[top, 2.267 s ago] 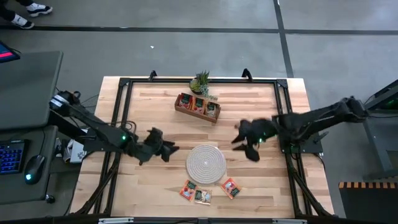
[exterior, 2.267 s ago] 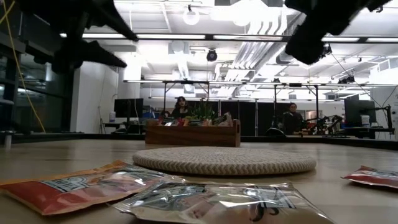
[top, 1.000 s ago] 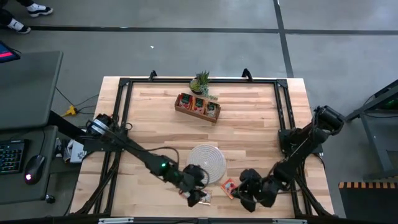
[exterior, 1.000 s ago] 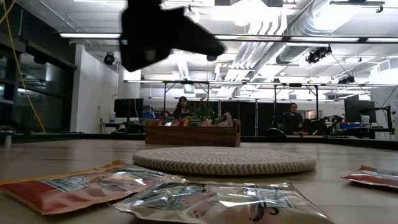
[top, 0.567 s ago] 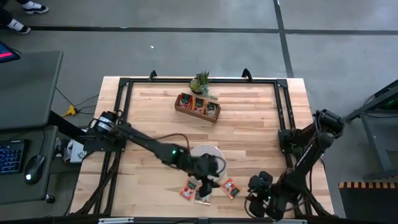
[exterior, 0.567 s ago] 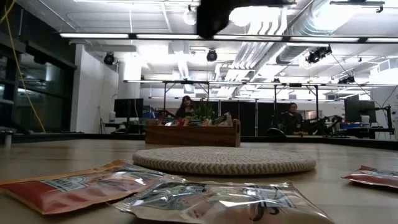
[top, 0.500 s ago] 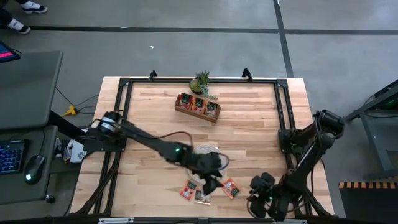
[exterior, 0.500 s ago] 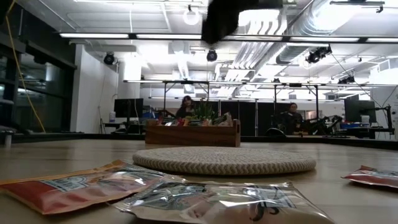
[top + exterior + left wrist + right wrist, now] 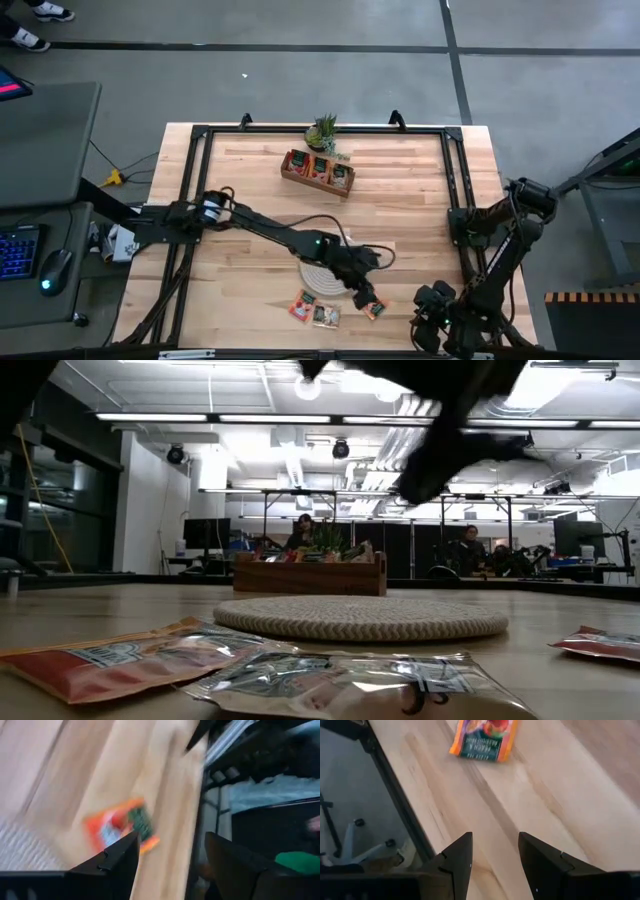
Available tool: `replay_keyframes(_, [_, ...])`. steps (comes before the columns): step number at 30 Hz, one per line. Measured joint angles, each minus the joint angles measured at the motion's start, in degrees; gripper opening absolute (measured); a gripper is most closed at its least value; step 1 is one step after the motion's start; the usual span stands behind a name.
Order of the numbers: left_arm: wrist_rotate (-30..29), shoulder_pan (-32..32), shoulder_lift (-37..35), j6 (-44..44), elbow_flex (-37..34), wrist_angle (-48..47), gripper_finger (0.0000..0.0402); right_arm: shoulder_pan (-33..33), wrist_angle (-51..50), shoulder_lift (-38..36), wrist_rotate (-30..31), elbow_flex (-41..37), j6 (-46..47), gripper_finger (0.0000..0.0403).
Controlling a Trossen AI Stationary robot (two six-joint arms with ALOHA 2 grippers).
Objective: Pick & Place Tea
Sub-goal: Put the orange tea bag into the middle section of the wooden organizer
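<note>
Flat foil tea sachets on pale, grained wooden table (image 9: 420, 200)

Three glossy square sachets, two orange-red and one silvery, lie near the front edge, just beside the round woven mat (image 9: 318, 270). Left gripper (image 9: 366, 297), jaws spread and empty, hangs over the rightmost sachet (image 9: 122, 825). Right gripper (image 9: 428, 312), jaws apart and empty, waits at the front right corner. The wooden tray (image 9: 318, 172) and a small plant (image 9: 323, 131) stand at the back.

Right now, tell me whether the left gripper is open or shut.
Open: in its wrist view the left gripper shows both fingers spread, nothing between, a tea sachet beyond.
</note>
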Motion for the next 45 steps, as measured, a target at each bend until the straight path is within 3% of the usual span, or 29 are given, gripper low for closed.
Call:
replay_keyframes(2, [0.45, -0.08, 3.6, -0.72, 3.61, 3.74, 0.0222, 0.56, -0.45, 0.0, 0.0, 0.0, 0.03, 0.0155])
replay_keyframes(5, [0.21, -0.66, 5.46, -1.46, 5.47, -4.07, 0.0222, 0.8, -0.64, 0.0, -0.13, 0.0, 0.11, 0.0155])
replay_keyframes(9, [2.19, -0.87, 10.04, -3.03, 8.88, -2.22, 0.0221, 0.76, -0.42, 0.0, -0.31, 0.0, 0.13, 0.0155])
replay_keyframes(11, [2.19, -0.93, 10.58, -2.28, 9.65, -8.11, 0.0211, 0.76, -0.04, 0.0, -0.39, 0.02, 0.13, 0.0155])
replay_keyframes(16, [-0.4, -1.2, 10.0, 1.75, 12.28, -9.68, 0.0135, 0.76, 0.03, 0.0, -0.45, 0.07, 0.13, 0.0155])
replay_keyframes(22, [-2.03, -1.39, 10.46, 12.9, 20.05, -20.26, 0.0011, 0.76, 0.1, -0.02, -0.51, 0.07, 0.11, 0.0155])
replay_keyframes(30, [-5.05, -2.4, 10.59, 25.71, 21.57, -24.01, 0.0001, 0.74, 0.56, -0.02, -0.18, 0.07, 0.08, 0.0155])
replay_keyframes(45, [-8.8, -2.62, 10.34, 32.22, 21.46, -24.6, 0.0, -1.29, 2.16, -0.04, 0.89, 0.07, -1.14, 0.0155])
